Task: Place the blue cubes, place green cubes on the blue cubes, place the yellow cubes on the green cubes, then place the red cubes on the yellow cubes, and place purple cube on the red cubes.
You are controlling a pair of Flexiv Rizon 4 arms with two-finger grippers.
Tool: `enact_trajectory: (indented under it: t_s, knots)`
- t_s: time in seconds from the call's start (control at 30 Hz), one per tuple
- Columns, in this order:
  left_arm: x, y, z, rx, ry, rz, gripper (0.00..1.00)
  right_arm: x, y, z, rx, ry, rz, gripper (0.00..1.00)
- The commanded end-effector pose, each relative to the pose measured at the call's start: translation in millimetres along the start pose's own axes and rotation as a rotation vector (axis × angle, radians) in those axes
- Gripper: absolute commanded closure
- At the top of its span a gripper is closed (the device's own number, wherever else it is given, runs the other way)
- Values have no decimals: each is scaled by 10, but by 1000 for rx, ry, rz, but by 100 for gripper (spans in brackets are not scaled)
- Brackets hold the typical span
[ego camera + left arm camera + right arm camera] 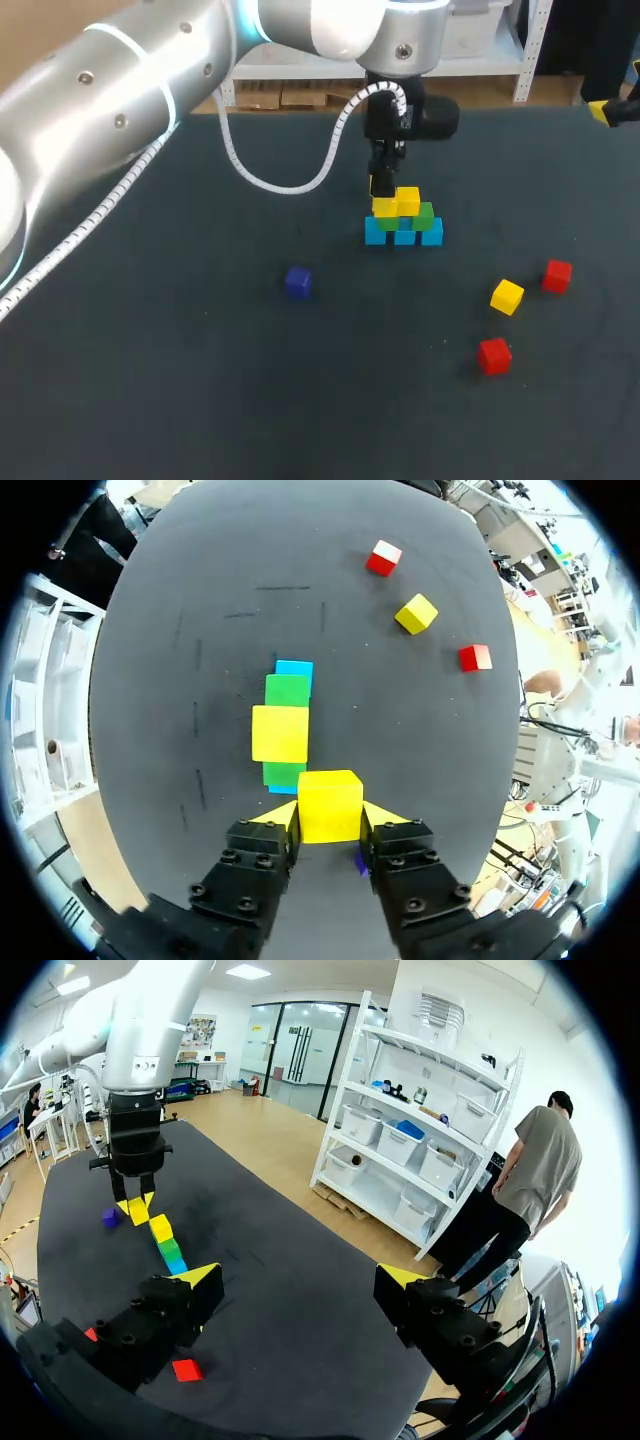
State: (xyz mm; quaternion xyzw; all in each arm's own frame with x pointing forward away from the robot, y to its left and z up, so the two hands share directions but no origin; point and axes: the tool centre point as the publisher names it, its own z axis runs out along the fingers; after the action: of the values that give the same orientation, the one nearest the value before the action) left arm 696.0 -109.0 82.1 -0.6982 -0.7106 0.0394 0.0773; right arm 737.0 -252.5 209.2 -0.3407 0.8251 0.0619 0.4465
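A row of blue cubes point(404, 236) lies mid-table with green cubes point(424, 215) on it. One yellow cube point(408, 199) sits on the green layer. My left gripper point(381, 192) hangs straight down over the stack's left end, shut on a second yellow cube point(330, 804) beside the first yellow cube point(280, 733). I cannot tell whether the held cube rests on the green cube below it. A loose yellow cube point(507, 296), two red cubes point(557, 275) point(494, 355) and the purple cube point(297, 282) lie on the table. My right gripper point(300, 1278) is open and holds nothing, far from the stack.
The dark table mat point(150, 380) carries only the cubes. The loose yellow and red cubes lie to the front right of the stack, and the purple cube to its front left. My right arm's yellow tip point(605, 110) shows at the far right edge.
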Motion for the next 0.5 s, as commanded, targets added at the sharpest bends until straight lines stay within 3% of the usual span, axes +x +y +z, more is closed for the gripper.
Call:
enact_trajectory:
  t_s: [0.03, 0.5]
  knots:
    - [79, -34, 56, -25, -18, 15, 100, 4, -26, 16, -10, -3, -1, 0]
    - [78, 88, 68, -38, -20, 51, 100, 4, -26, 16, -10, -3, -1, 0]
